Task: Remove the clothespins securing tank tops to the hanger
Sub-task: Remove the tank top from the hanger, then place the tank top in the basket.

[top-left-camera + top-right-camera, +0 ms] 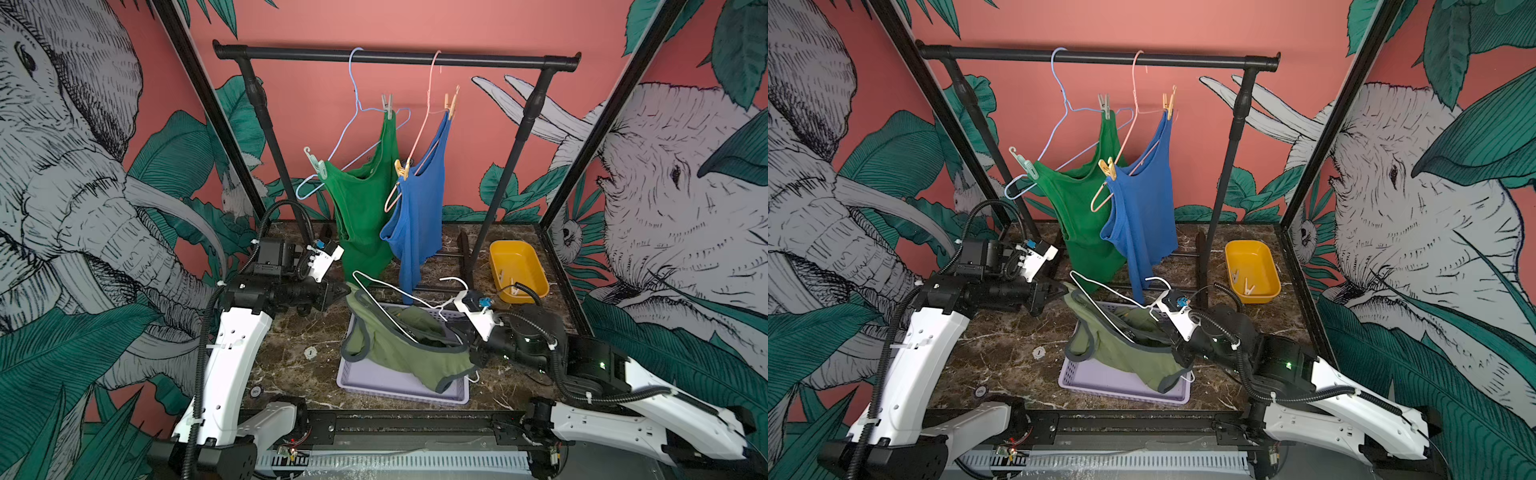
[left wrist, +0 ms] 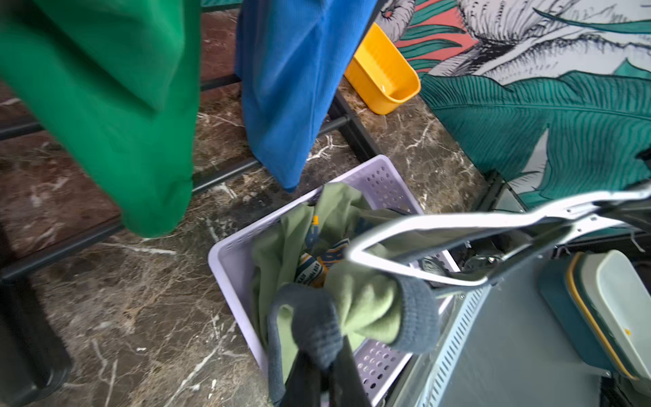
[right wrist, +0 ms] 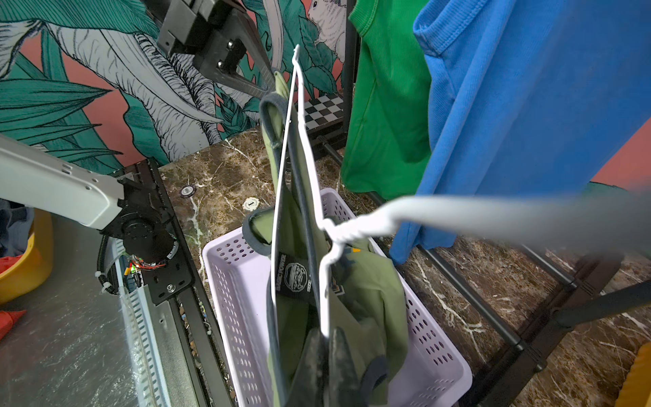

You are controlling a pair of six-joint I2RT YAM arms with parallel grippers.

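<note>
The left pincer (image 2: pixel 324 357) is clenched on the olive tank top (image 1: pixel 399 353) and the right pincer (image 3: pixel 326 343) on its white hanger (image 3: pixel 352 225), over the basket (image 1: pixel 374 386) near the front edge of the table (image 1: pixel 291 365), so a hard tug could snag the strap on the wire and rip it.

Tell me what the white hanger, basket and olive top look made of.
The white hanger looks like coated wire: thin, twisted at the neck. The basket looks like matt moulded plastic, with rows of holes in its walls. The olive top is soft knit fabric with ribbed grey trim.
</note>
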